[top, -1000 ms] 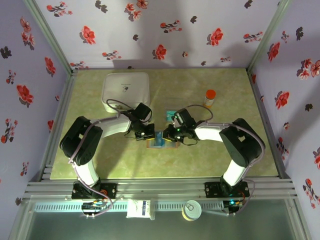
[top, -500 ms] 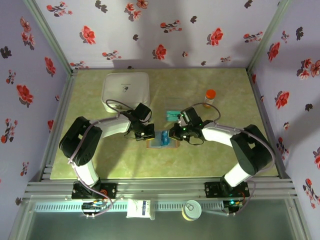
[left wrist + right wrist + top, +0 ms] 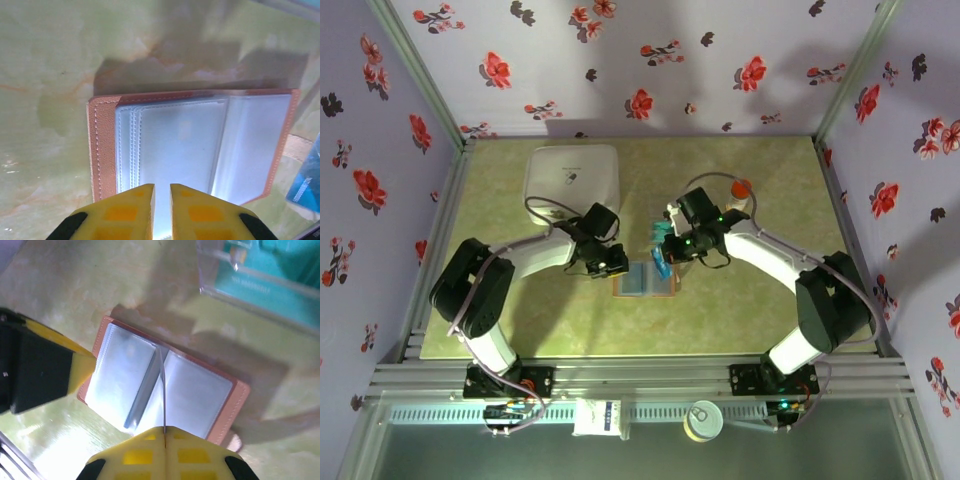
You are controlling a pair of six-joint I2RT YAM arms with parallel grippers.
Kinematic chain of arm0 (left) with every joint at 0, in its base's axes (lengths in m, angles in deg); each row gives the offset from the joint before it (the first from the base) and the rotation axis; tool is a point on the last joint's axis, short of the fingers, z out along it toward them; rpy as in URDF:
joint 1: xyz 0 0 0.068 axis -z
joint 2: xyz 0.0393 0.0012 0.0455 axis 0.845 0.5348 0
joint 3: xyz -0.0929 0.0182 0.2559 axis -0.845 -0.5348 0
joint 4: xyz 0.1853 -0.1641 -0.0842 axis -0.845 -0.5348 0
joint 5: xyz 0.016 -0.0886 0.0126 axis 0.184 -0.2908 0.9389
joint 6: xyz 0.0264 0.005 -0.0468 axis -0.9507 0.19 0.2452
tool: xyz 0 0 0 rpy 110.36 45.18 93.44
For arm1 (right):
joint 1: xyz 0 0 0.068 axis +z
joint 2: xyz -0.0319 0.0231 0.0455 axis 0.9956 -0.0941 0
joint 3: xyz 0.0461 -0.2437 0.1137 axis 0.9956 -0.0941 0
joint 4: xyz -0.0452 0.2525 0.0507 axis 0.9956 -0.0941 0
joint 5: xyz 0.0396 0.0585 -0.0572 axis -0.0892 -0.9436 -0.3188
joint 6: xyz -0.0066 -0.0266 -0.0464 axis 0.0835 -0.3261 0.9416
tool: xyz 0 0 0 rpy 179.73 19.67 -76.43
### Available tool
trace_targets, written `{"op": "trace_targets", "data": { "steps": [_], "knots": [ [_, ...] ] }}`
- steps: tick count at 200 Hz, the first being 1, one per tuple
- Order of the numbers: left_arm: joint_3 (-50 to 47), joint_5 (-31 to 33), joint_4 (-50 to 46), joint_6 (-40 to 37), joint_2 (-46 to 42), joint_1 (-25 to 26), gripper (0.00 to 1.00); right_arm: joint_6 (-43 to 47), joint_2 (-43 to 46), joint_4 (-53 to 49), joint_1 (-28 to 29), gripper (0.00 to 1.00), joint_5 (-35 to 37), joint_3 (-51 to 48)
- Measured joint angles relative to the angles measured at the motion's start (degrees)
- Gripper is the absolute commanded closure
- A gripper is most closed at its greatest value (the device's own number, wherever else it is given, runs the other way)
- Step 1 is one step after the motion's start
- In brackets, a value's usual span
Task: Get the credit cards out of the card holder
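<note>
The card holder (image 3: 642,281) lies open on the table, a reddish-brown wallet with pale grey-blue pockets (image 3: 180,145). My left gripper (image 3: 161,192) hovers just above its left end, its jaws nearly together with nothing between them. My right gripper (image 3: 164,432) hangs over the back of the holder's right end, shut on a thin blue credit card (image 3: 162,390) seen edge-on. In the top view that card (image 3: 661,268) hangs over the holder's right part. The same card's corner (image 3: 306,180) shows at the right of the left wrist view.
A clear plastic box (image 3: 270,270) with teal cards inside sits just beyond the holder. A white square box (image 3: 572,180) stands at the back left. An orange-capped bottle (image 3: 740,192) stands at the back right, close to the right arm.
My right gripper has risen and drawn back to the right, pulling the blue card up out of the holder. The left gripper has lifted slightly off the holder's left side.
</note>
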Motion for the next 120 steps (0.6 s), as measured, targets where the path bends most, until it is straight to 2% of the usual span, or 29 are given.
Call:
{"op": "trace_targets", "data": {
  "steps": [64, 87, 120],
  "knots": [
    [-1.2, 1.1, -2.1, -0.2, -5.4, -2.1, 0.84, 32.4, -6.1, -16.5, 0.0, 1.0, 9.4, 19.6],
    [-2.1, 1.6, -3.4, -0.3, -7.2, -2.7, 0.83, 41.2, -10.3, -21.6, 0.0, 1.0, 13.5, 26.5],
    [-3.0, 2.1, -4.0, -0.5, -9.1, -3.3, 0.83, 50.9, -15.7, -25.7, -1.0, 1.0, 14.1, 32.5]
  ]
}}
